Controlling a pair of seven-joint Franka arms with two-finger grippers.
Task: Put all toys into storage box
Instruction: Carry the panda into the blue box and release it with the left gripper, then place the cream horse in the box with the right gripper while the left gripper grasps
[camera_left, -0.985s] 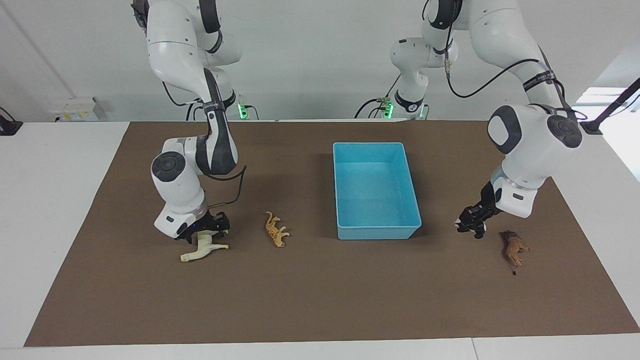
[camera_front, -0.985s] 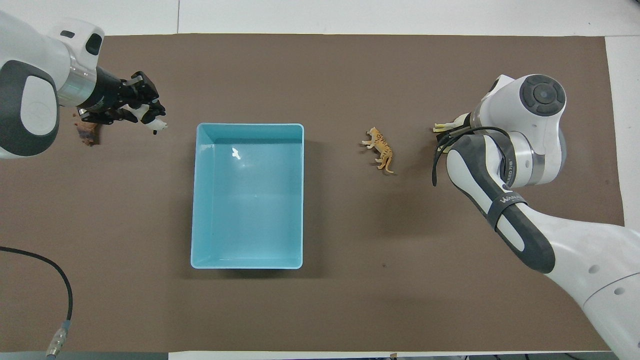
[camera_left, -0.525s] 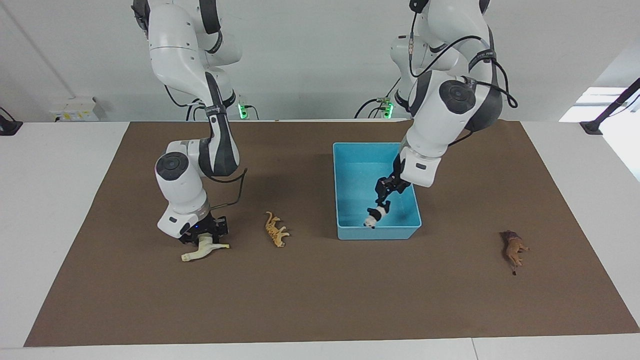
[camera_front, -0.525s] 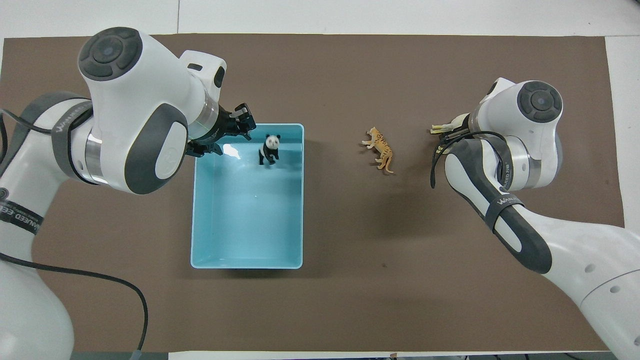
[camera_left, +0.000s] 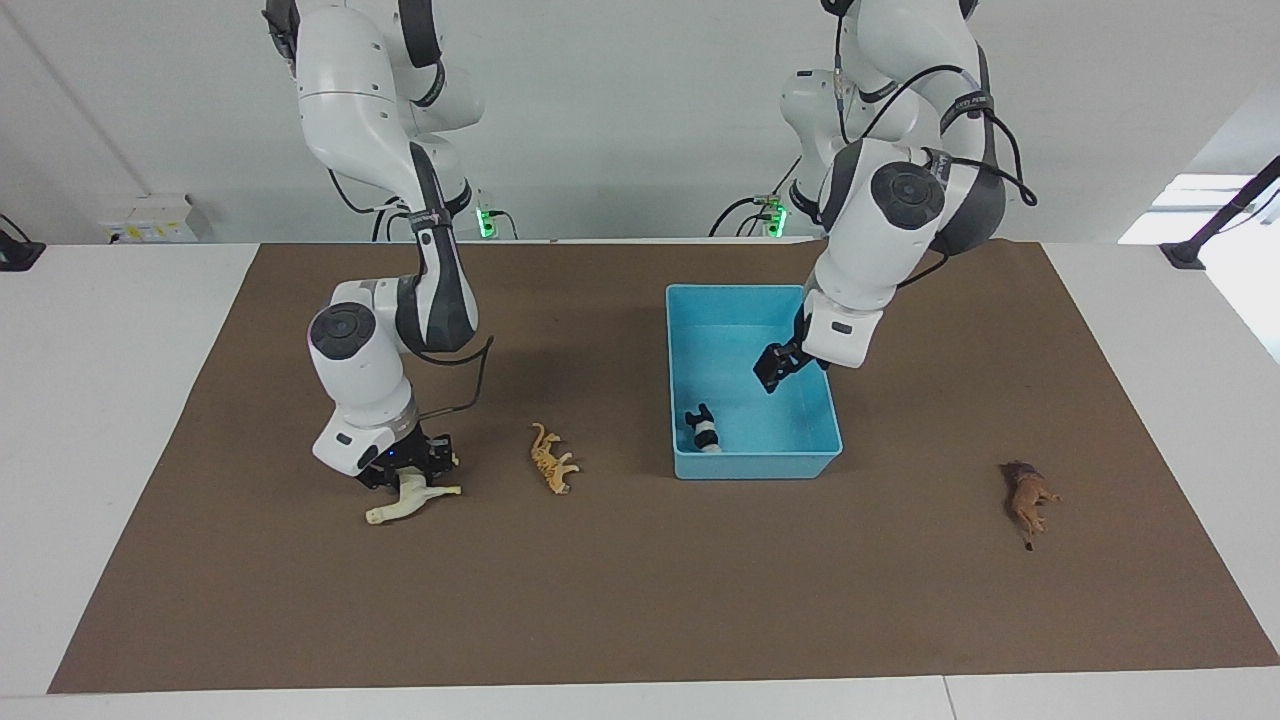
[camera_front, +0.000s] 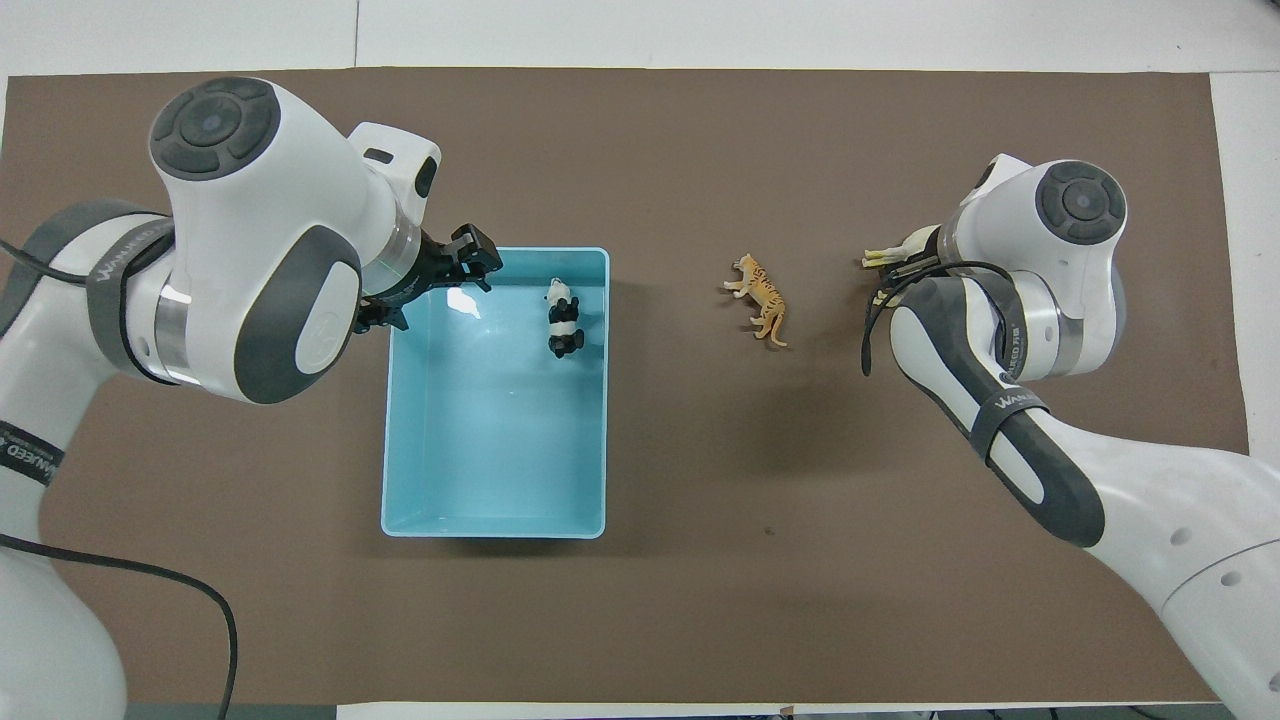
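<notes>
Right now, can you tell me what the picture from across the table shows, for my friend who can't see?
A toy panda lies inside a light-blue storage box, under the empty left gripper. The right gripper is down on a cream horse. A tiger and a lion lie on the brown mat.

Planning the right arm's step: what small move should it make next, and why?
Probably lift straight up: the right gripper looks closed on the cream horse, which lies on the mat, and the storage box holds only the panda.
</notes>
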